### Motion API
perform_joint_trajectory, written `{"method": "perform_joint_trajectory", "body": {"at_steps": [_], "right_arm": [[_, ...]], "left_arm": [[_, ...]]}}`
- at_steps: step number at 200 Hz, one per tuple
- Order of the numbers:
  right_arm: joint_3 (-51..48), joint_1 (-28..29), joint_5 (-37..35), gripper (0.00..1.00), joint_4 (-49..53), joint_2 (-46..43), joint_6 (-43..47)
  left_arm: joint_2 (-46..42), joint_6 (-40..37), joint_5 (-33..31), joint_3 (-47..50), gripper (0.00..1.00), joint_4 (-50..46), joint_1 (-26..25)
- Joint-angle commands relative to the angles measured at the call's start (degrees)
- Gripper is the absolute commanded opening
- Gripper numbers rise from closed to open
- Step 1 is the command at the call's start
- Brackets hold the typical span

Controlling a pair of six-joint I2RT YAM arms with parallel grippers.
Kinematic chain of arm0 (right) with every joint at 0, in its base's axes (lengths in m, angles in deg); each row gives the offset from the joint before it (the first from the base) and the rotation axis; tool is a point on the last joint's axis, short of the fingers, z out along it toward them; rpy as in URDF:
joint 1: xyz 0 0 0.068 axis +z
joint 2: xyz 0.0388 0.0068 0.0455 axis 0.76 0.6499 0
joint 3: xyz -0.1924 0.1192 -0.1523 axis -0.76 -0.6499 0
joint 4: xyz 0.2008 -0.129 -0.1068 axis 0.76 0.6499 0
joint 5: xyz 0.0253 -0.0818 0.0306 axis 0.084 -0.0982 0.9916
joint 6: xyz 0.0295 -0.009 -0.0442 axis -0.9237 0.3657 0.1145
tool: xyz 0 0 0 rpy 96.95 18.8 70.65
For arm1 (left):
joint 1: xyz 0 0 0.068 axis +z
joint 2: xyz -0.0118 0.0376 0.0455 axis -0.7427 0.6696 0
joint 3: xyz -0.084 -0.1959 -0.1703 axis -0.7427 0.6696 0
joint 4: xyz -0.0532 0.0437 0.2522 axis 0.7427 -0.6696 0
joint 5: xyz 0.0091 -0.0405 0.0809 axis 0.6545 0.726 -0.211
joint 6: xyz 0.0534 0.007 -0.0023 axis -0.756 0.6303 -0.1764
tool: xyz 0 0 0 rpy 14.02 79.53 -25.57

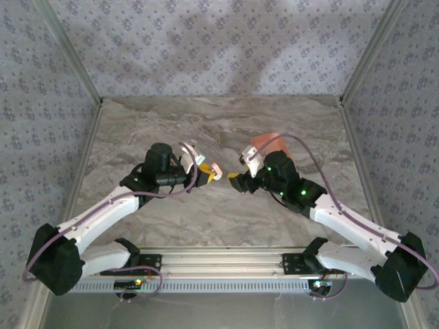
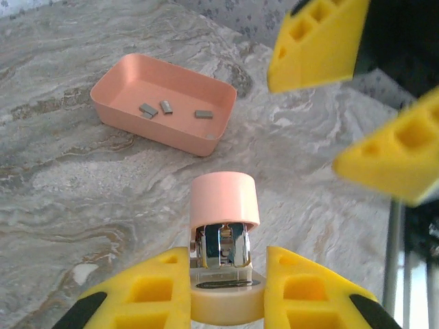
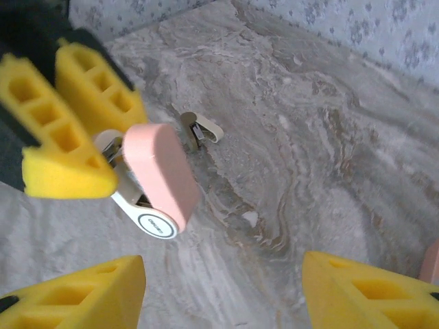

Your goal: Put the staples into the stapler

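The stapler [image 2: 224, 200], pale pink top over a white base, is held above the table with my left gripper [image 2: 226, 296] shut on the sides of its base. Its pink top is lifted and the metal channel shows underneath. In the top view the stapler [image 1: 214, 168] sticks out of my left gripper [image 1: 204, 172] toward my right gripper [image 1: 236, 181]. My right gripper [image 3: 223, 291] is open with nothing between its fingers, a little short of the stapler [image 3: 161, 177]. Three grey strips of staples [image 2: 166, 107] lie in the salmon tray [image 2: 206, 140].
The salmon tray [image 1: 269, 144] stands behind my right arm, at mid right of the marble table. A small whitish oblong piece [image 3: 202, 128] with a metal part lies on the table beyond the stapler. Patterned walls close in the back and sides.
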Motion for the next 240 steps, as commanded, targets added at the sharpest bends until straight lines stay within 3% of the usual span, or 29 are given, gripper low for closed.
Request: {"method": "perform_joint_trajectory", "body": {"at_steps": [1, 41, 76, 191, 240], "right_arm": [[2.0, -1.9, 7.5, 0.62, 5.2, 0.1, -12.7], [4.2, -0.2, 10.2, 0.65, 4.2, 4.1, -24.1], [6.0, 3.1, 9.4, 0.7, 2.0, 8.5, -27.3], [7.3, 3.4, 11.5, 0.7, -2.6, 15.1, -30.6], [2.7, -0.8, 10.0, 0.66, -3.6, 13.1, -35.2]], "left_arm": [[-0.9, -13.3, -0.3, -2.1, 0.0, -5.2, 0.0], [-1.5, -22.2, -0.6, -2.0, 0.0, -7.2, -0.2], [-0.7, -25.6, 0.4, -2.7, 0.0, -9.2, -0.2], [-1.5, -27.5, 1.1, -1.9, 0.0, -9.1, -0.9], [-2.7, -26.7, 1.3, -1.2, 0.0, -8.2, -0.9]]}}
